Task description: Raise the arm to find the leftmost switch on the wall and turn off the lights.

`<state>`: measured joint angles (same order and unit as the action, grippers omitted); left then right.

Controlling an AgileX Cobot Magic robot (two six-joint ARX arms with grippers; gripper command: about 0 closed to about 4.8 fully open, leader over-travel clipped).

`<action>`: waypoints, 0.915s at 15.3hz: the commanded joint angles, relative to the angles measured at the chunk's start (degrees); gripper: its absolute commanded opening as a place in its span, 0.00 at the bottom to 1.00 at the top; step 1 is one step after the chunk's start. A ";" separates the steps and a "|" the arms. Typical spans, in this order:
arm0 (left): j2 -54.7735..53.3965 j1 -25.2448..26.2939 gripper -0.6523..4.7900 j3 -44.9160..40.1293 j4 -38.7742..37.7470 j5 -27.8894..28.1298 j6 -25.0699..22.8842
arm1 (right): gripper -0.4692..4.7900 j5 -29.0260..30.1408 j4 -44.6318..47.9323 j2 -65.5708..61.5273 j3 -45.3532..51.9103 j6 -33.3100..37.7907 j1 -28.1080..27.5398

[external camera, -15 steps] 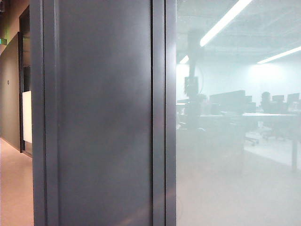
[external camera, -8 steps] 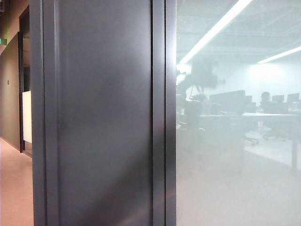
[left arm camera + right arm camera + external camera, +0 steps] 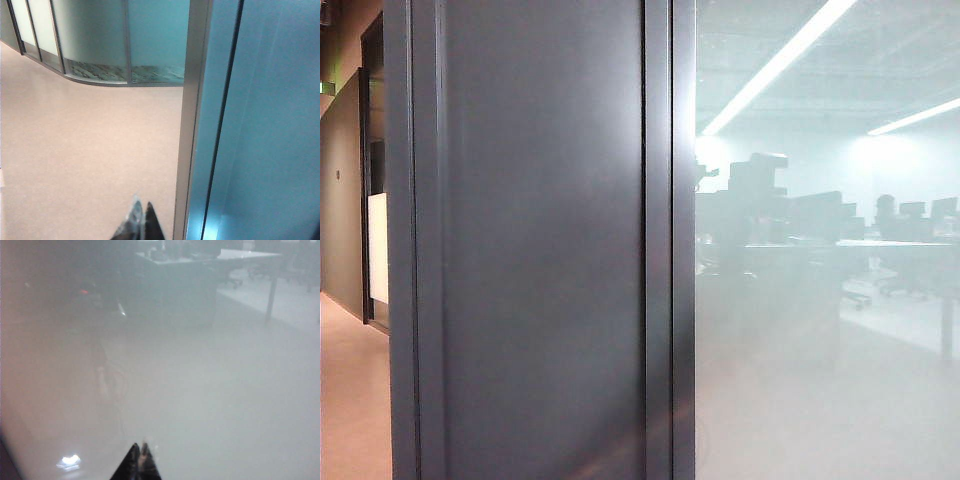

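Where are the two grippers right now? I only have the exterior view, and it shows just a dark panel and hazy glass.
Observer: The left gripper hangs over a pale floor, its fingertips together, close beside a metal door post.
Operator: And the right one?
Observer: The right gripper is also shut and empty, pointing at frosted glass.
Operator: Anything behind that glass?
Observer: A desk shows faintly through it in the right wrist view.
Operator: What lies beyond the left gripper?
Observer: A curved glass wall at the far edge of the floor.
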<state>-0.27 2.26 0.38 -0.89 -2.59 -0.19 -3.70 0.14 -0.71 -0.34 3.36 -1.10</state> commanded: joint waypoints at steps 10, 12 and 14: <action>0.04 -0.02 0.11 0.13 0.55 -0.20 -0.02 | 0.09 -0.24 1.42 0.59 -0.07 -0.22 2.47; 0.04 -0.02 0.11 0.13 0.55 -0.20 -0.02 | 0.09 -0.24 1.42 0.59 -0.07 -0.20 2.34; 0.04 -0.02 0.11 0.13 0.55 -0.20 -0.02 | 0.09 -0.24 1.42 0.59 -0.07 -0.20 2.34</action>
<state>-0.27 2.26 0.38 -0.91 -2.59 -0.19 -3.84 0.58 -0.25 -0.34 3.33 1.28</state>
